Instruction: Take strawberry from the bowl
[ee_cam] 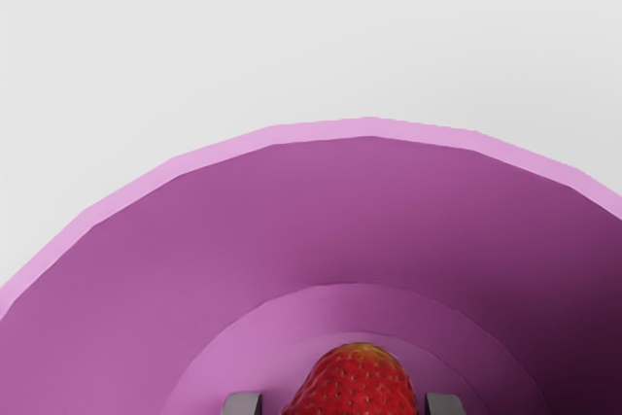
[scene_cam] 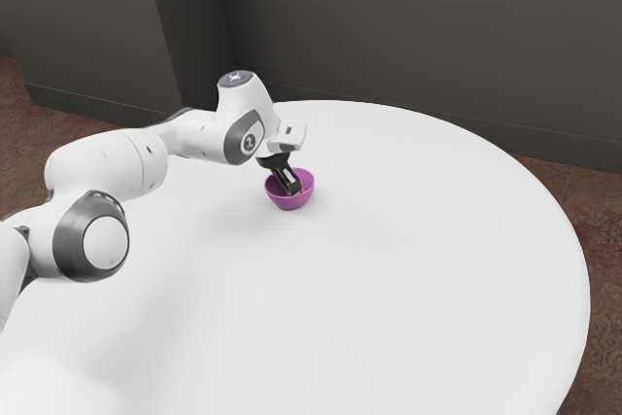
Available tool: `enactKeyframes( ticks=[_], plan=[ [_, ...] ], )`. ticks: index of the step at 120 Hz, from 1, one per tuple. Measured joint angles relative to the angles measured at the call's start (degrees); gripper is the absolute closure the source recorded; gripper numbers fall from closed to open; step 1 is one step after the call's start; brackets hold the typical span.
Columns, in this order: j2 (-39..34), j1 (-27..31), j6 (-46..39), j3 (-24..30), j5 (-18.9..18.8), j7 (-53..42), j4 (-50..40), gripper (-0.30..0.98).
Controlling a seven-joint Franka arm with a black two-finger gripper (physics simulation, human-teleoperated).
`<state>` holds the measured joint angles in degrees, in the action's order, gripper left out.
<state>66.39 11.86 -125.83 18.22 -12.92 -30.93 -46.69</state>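
One white arm (scene_cam: pixel 92 240), extended from eight o'clock in the exterior view. One black gripper (scene_cam: pixel 294 190) is held open inside one purple bowl (scene_cam: pixel 290 203), one strawberry (ee_cam: pixel 355 386) framed in its gap.

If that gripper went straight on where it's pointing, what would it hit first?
Probably the inside of the purple bowl: the open gripper straddles the strawberry, though how near the bottom is, I can't tell.

Soft, bright light leaves faint shadows on the table (scene_cam: pixel 418 279).
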Motion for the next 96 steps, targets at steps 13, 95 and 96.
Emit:
enactKeyframes(
  ticks=[13,95,96],
  plan=[
    [-0.3,-0.1,-0.1,-0.1,-0.2,0.5,-0.1,0.67],
    [-11.4,-11.7,1.2,-0.5,0.2,4.8,-6.4,0.51],
    [-11.4,-11.7,1.2,-0.5,0.3,4.8,-6.4,0.49]
  ],
)
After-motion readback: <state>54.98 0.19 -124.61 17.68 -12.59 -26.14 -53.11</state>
